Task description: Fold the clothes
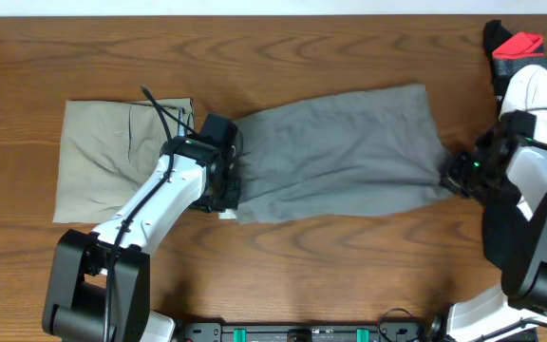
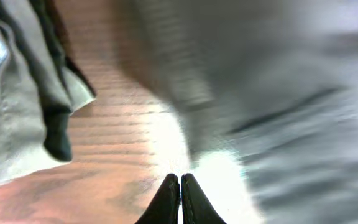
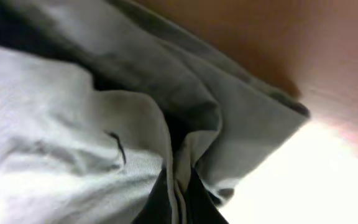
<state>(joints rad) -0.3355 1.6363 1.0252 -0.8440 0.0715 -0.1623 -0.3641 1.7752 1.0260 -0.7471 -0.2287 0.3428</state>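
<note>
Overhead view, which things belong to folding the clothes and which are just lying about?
Job: grey shorts, khaki shorts, left hand, right hand gripping the grey shorts.
Lying about: black, white and red cloth heap, wooden table.

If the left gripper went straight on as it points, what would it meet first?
Probably the table, at the bright patch ahead of the left gripper's shut tips, beside the grey shorts; blur leaves depth unclear.

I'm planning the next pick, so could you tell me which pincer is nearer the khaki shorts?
Left. The left pincer sits at the grey shorts' left end, just beside the khaki shorts; the right pincer grips the grey shorts' far right end.
</note>
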